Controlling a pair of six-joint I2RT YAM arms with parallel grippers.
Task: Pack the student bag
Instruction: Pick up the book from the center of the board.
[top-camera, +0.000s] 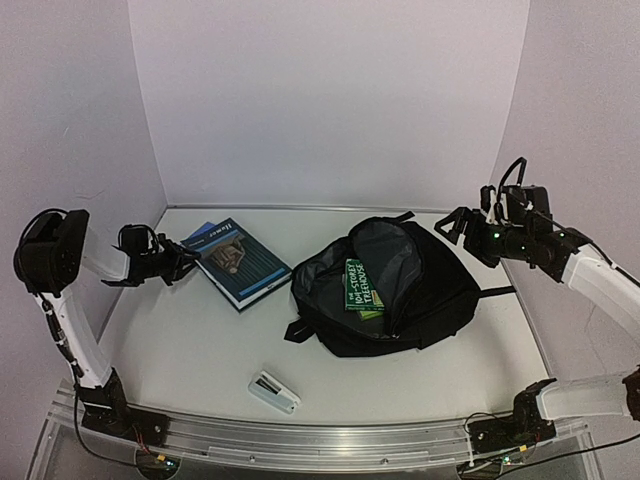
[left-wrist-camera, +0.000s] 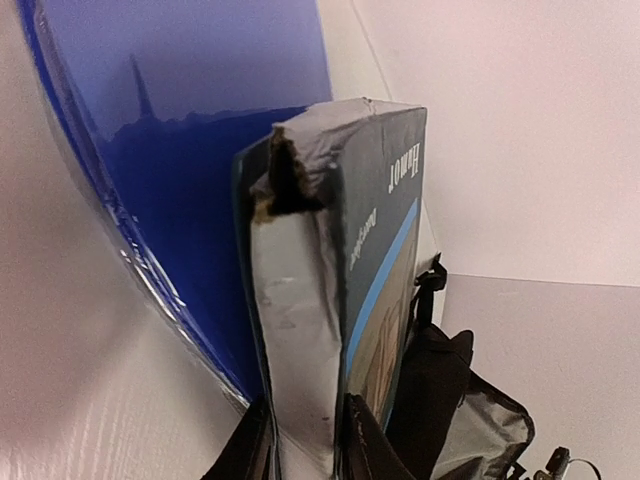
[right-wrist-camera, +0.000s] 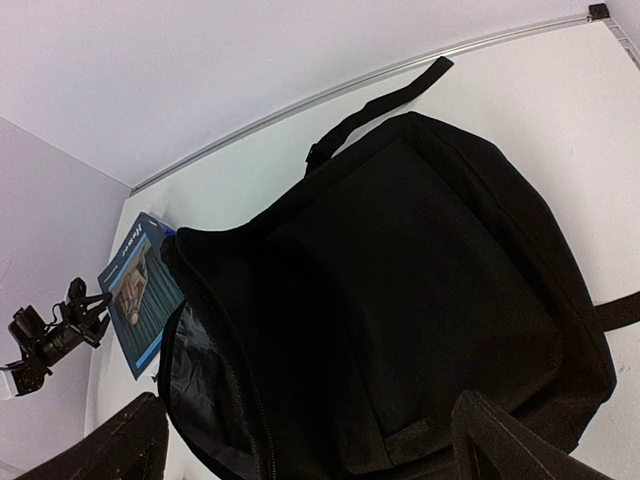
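Backpack (top-camera: 420, 300): black, mid-table, unzipped, mouth facing left; holds one green book (top-camera: 363, 285). Blue book (top-camera: 240, 262): flat, just left of the backpack, long axis slanting toward it. Left gripper (top-camera: 185, 262): the nearer arm, jaws narrow, clamped on the blue book's left edge. Right gripper (top-camera: 462, 225): wide, empty, above the backpack's right side.

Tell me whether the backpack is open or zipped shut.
Open. The backpack gapes, grey lining exposed, a green book lying inside its mouth.
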